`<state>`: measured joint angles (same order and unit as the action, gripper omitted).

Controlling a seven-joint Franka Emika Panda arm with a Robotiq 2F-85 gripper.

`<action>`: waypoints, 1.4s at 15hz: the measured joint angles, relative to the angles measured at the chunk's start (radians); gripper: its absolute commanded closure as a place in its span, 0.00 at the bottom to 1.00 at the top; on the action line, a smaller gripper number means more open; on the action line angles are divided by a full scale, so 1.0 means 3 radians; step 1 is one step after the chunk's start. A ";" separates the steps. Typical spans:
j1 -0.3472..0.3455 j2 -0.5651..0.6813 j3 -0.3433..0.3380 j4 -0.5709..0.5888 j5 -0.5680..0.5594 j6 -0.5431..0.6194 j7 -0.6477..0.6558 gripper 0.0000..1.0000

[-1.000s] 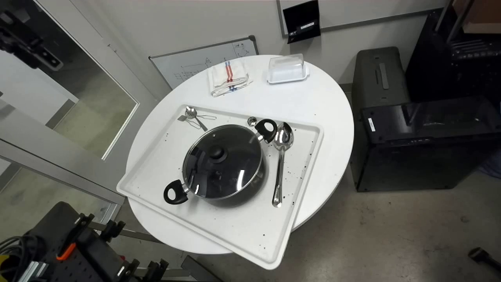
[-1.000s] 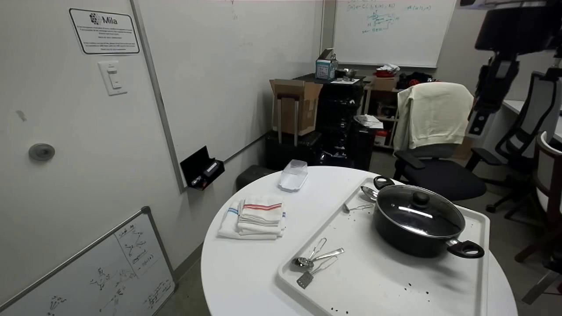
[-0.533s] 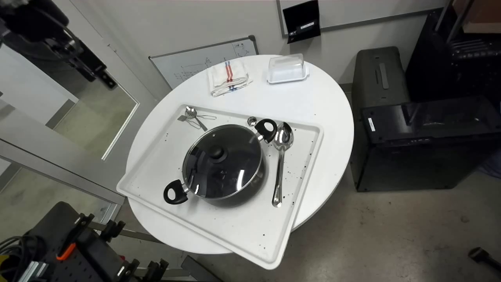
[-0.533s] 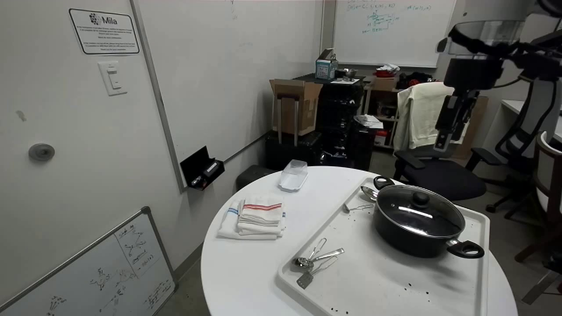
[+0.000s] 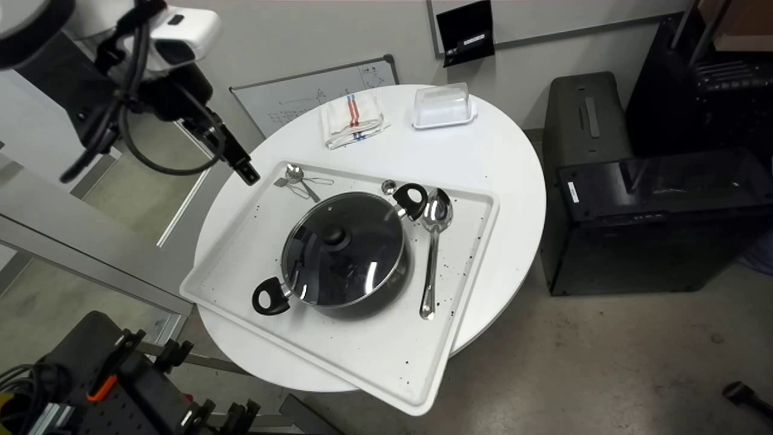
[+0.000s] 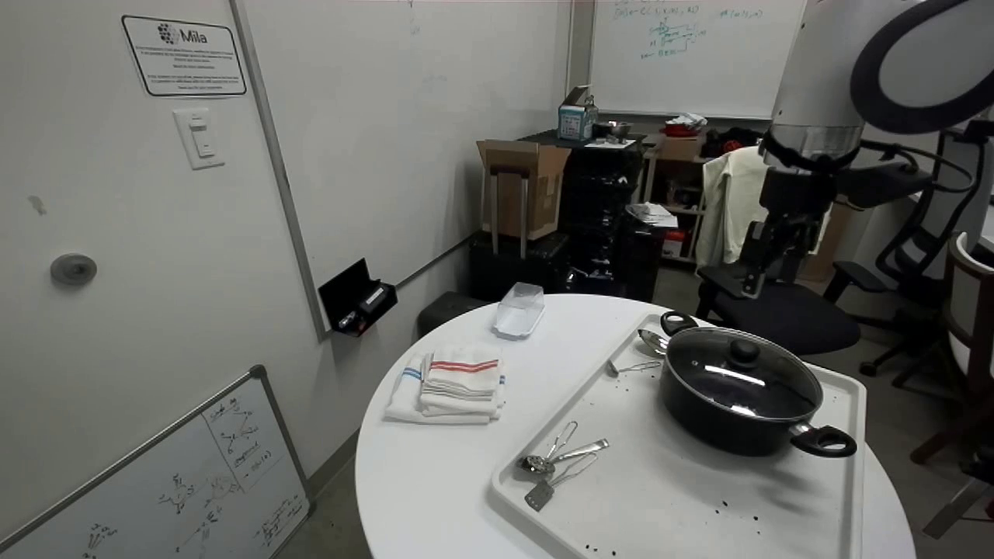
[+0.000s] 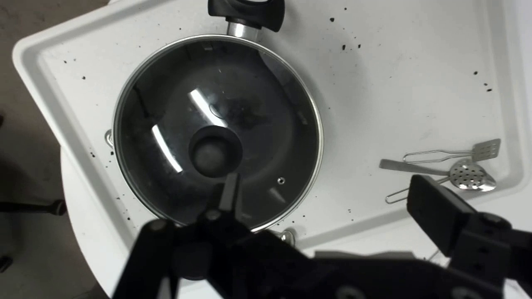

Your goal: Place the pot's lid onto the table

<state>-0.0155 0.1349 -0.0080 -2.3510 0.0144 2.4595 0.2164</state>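
Observation:
The black pot [image 5: 395, 287] stands on a tray on the round white table [image 5: 441, 160]. Its two loop handles look black with silvery mounts. The glass lid [image 5: 356, 254] with a silvery rim and black central knob sits on the pot. Pot [image 6: 710, 423] and lid [image 6: 714, 369] also show in an exterior view. My gripper [image 5: 247, 174] hangs in the air beyond the tray's edge, apart from the lid; it also shows in an exterior view [image 6: 752, 284]. In the wrist view the gripper [image 7: 326, 191] is open and empty, one finger overlapping the lid [image 7: 266, 120] near its knob.
The white tray [image 5: 235, 260] carries a large silver spoon [image 5: 432, 254] beside the pot and several small utensils [image 5: 296, 175] at a corner. Folded towels [image 5: 353, 119] and a clear-covered dish [image 5: 444, 107] stand at the table's back. A wall and glass door are close by.
My arm and open gripper have moved in over the table's side and lower, toward the pot. The pot, lid, tray and utensils have not moved.

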 measured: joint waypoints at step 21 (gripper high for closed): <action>0.0279 0.1260 -0.0672 0.0291 -0.0331 0.0874 0.1100 0.00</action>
<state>0.0681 0.5130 -0.2095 -2.2636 -0.0851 2.7216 0.5464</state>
